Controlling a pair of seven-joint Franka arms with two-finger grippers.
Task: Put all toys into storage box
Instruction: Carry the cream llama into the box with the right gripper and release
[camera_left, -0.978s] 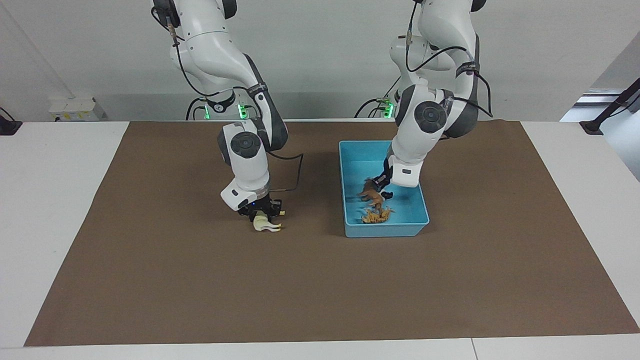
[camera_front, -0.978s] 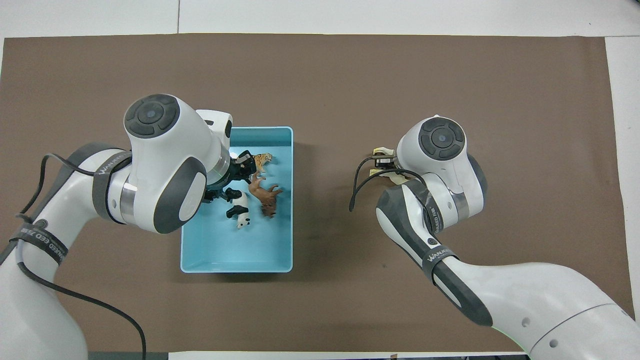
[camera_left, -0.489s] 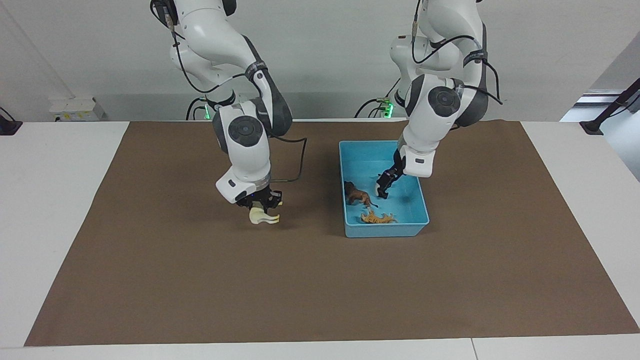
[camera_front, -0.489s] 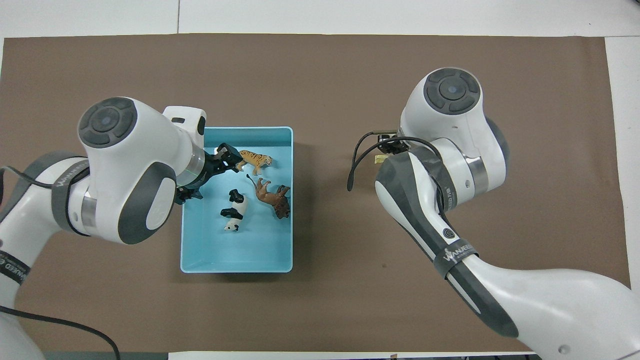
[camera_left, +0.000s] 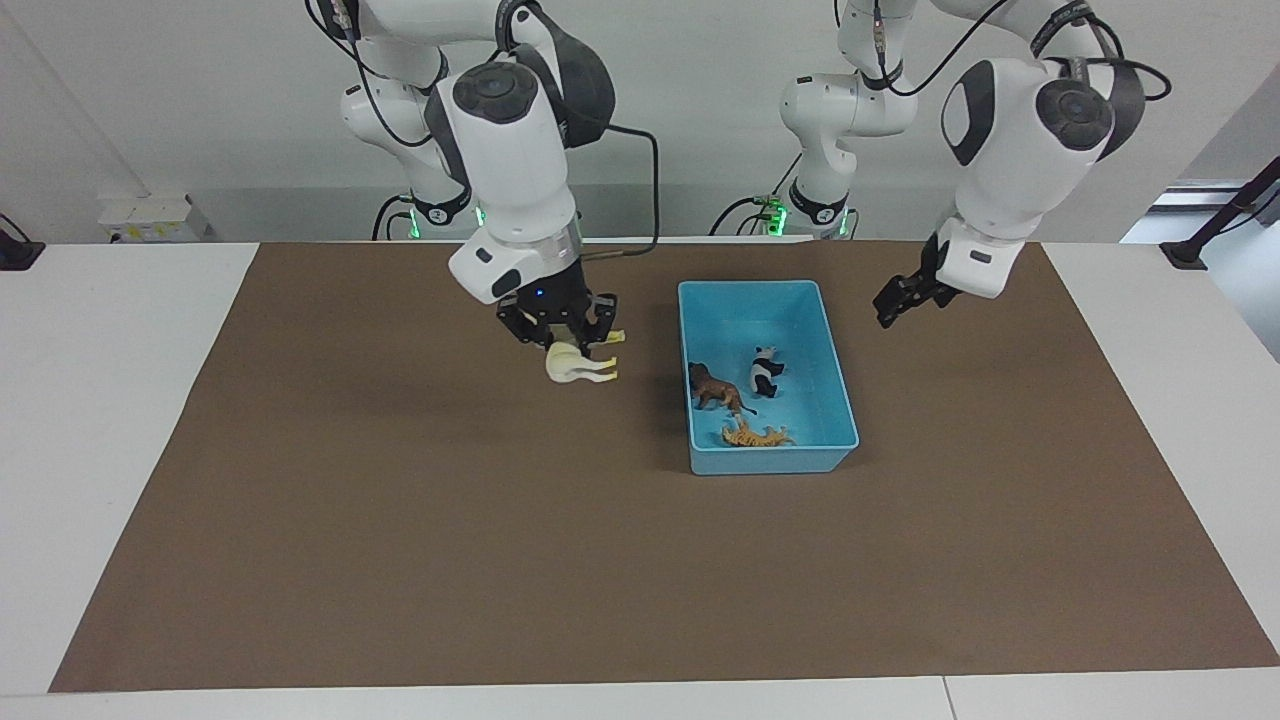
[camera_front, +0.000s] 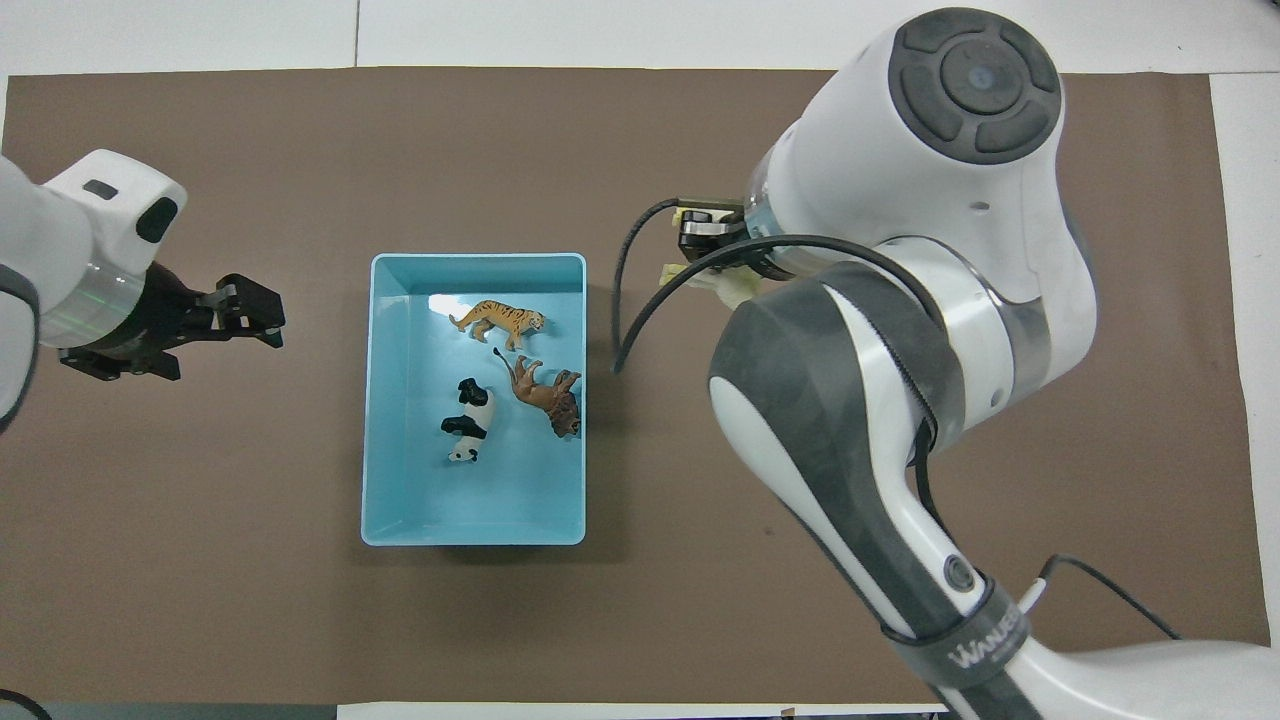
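Observation:
The light blue storage box (camera_left: 770, 462) (camera_front: 475, 505) lies on the brown mat. Three toys lie in it: an orange tiger (camera_left: 757, 436) (camera_front: 497, 321), a brown lion (camera_left: 712, 388) (camera_front: 545, 395) and a black-and-white panda (camera_left: 765, 371) (camera_front: 468, 432). The cream-white horse (camera_left: 580, 368) (camera_front: 737, 291) hangs in the air over the mat beside the box, toward the right arm's end. My right gripper (camera_left: 562, 345) is shut on it. My left gripper (camera_left: 893, 298) (camera_front: 250, 312) is open and holds nothing; it is raised over the mat outside the box, toward the left arm's end.
The brown mat (camera_left: 640, 560) covers most of the white table (camera_left: 100, 400). A black cable (camera_front: 630, 300) loops from the right wrist near the box's rim.
My left gripper let go of the panda, which now lies in the box, then rose out and swung toward its own end. My right gripper lifted the horse and carried it toward the box.

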